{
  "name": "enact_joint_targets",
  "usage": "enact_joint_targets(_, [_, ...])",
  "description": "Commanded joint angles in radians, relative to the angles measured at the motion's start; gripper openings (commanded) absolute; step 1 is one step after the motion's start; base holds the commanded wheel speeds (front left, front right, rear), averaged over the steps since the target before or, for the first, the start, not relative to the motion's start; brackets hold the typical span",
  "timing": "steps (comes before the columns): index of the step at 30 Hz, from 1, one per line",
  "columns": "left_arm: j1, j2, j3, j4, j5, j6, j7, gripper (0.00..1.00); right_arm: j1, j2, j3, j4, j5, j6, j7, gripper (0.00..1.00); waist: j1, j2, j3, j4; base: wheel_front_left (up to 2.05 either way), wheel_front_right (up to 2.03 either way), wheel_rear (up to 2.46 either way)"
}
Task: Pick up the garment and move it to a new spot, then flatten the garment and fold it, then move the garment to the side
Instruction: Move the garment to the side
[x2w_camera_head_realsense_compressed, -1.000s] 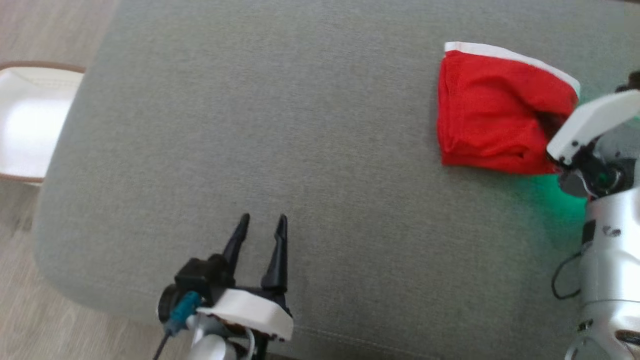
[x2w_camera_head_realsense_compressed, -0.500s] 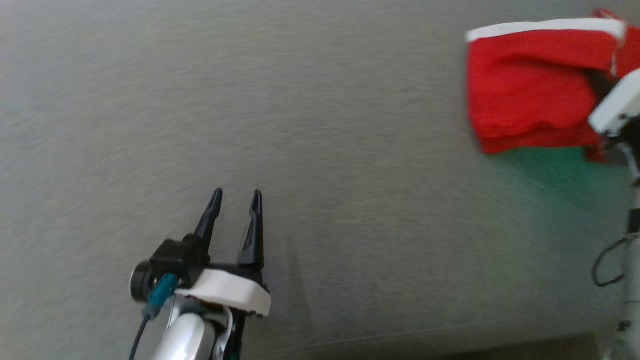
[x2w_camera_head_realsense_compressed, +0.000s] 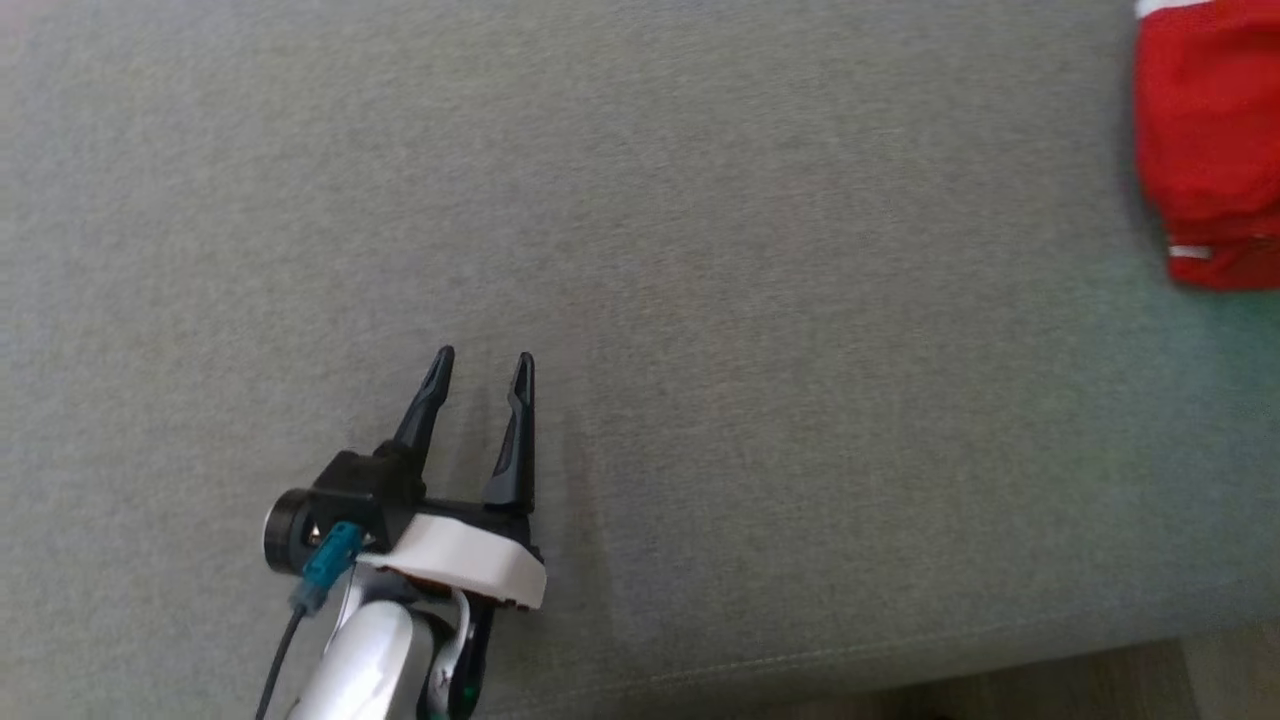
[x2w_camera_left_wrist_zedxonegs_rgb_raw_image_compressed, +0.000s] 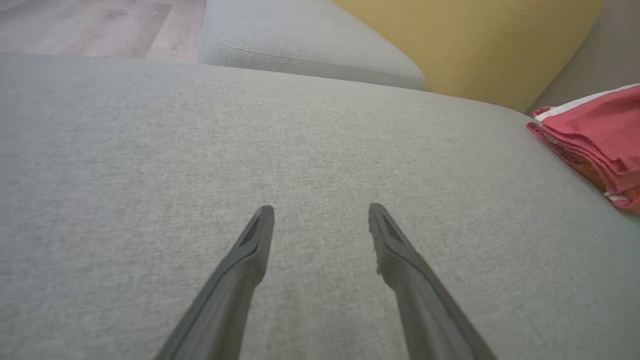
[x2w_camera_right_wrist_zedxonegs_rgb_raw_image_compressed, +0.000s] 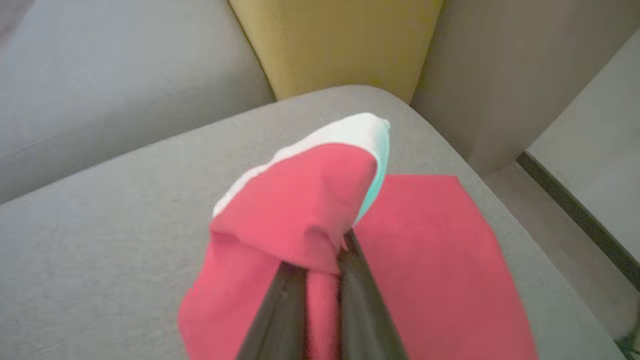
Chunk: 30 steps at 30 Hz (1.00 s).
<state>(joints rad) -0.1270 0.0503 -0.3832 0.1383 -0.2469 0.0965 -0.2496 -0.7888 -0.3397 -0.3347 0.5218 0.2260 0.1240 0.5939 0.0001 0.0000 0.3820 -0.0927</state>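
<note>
Head view: the left gripper (x2w_camera_head_realsense_compressed: 483, 356) hangs low over the grey woven seat cushion (x2w_camera_head_realsense_compressed: 700, 250), its two dark fingers spread with nothing between them. The red folded cloth garment with a white band (x2w_camera_head_realsense_compressed: 1210, 150) is cut off at the right edge of frame. Change over the last second: the garment has slid to the right edge, so I log this as the garment travelling across the seat, not the head turning alone. The left gripper has moved and turned but keeps its gap.

Left wrist view: fingers parted, bare cushion between them. The garment (x2w_camera_left_wrist_zedxonegs_rgb_raw_image_compressed: 595, 130) lies well apart to the right as a layered stack at the seat's far side, near the yellow back cushion (x2w_camera_left_wrist_zedxonegs_rgb_raw_image_compressed: 475, 45).

Right wrist view: the right gripper (x2w_camera_right_wrist_zedxonegs_rgb_raw_image_compressed: 322, 265) has its fingers drawn close with red cloth pinched between them. A flap carrying the white band is raised and drapes over the tips, while the rest of the garment (x2w_camera_right_wrist_zedxonegs_rgb_raw_image_compressed: 440, 260) lies flat on the seat corner.

Judgement: folding looks done — the step in hand is the move to the side. Only one flap is up, so the stack may peel open if hauled by it alone; a deeper grip or slow drag seems safer.
</note>
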Motion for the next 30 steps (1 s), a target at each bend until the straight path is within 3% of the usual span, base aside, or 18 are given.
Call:
enact_joint_targets(1, [-0.006,0.000,0.030,-0.029,0.009,0.002,-0.012,1.00,-0.029,-0.041,-0.006,-0.021,-0.022,0.007,-0.006,0.00,-0.0001,0.0000,0.014,0.021,0.00,0.00,0.00])
enact_joint_targets(2, [-0.005,0.000,0.034,-0.031,0.010,0.003,-0.012,1.00,-0.034,-0.050,-0.015,-0.008,-0.040,0.007,-0.001,0.08,-0.0001,0.0000,0.018,0.026,0.00,0.00,0.00])
enact_joint_targets(3, [-0.004,0.000,0.039,-0.033,0.011,0.005,-0.012,1.00,-0.036,-0.062,-0.021,0.001,-0.064,0.007,0.003,0.37,-0.0001,0.0000,0.023,0.030,0.00,0.00,0.00])
enact_joint_targets(4, [-0.002,0.000,0.044,-0.036,0.012,0.006,-0.012,1.00,-0.036,-0.073,-0.027,0.008,-0.091,0.007,0.006,0.58,-0.0001,0.0000,0.026,0.032,0.00,0.00,0.00])
enact_joint_targets(5, [0.000,0.000,0.049,-0.039,0.013,0.007,-0.012,1.00,-0.032,-0.084,-0.030,0.013,-0.120,0.007,0.013,0.95,-0.0001,0.0000,0.028,0.033,0.00,0.00,0.00])
enact_joint_targets(6, [0.002,0.000,0.054,-0.041,0.013,0.007,-0.012,1.00,-0.026,-0.094,-0.029,0.018,-0.147,0.007,0.023,1.00,-0.0001,0.0000,0.029,0.033,0.00,0.00,0.00])
enact_joint_targets(13, [0.015,0.000,0.074,-0.056,0.015,0.015,-0.012,1.00,0.012,-0.182,-0.021,0.001,-0.296,0.007,0.061,1.00,-0.0001,0.0000,0.022,0.012,0.00,0.00,0.00])
enact_joint_targets(16, [0.016,0.000,0.084,-0.061,0.016,0.013,-0.012,1.00,0.022,-0.206,0.002,-0.031,-0.319,0.007,0.018,1.00,-0.0001,0.0000,0.003,0.002,0.00,0.00,0.00])
enact_joint_targets(21, [0.039,0.000,0.095,-0.055,-0.011,0.012,-0.012,1.00,0.039,-0.157,0.038,-0.121,-0.231,0.007,-0.111,1.00,-0.0001,0.0000,-0.080,0.007,0.00,0.00,0.00])
enact_joint_targets(25, [0.085,0.000,0.130,-0.051,-0.061,0.036,-0.012,1.00,0.141,-0.108,0.099,-0.281,-0.125,0.007,-0.226,1.00,-0.0001,0.0000,-0.190,0.046,0.00,0.00,0.00])
enact_joint_targets(30, [0.132,0.000,0.169,-0.050,-0.080,0.053,-0.012,1.00,0.301,-0.021,0.153,-0.465,-0.061,0.007,-0.277,1.00,-0.0001,0.0000,-0.274,0.102,0.00,0.00,0.00])
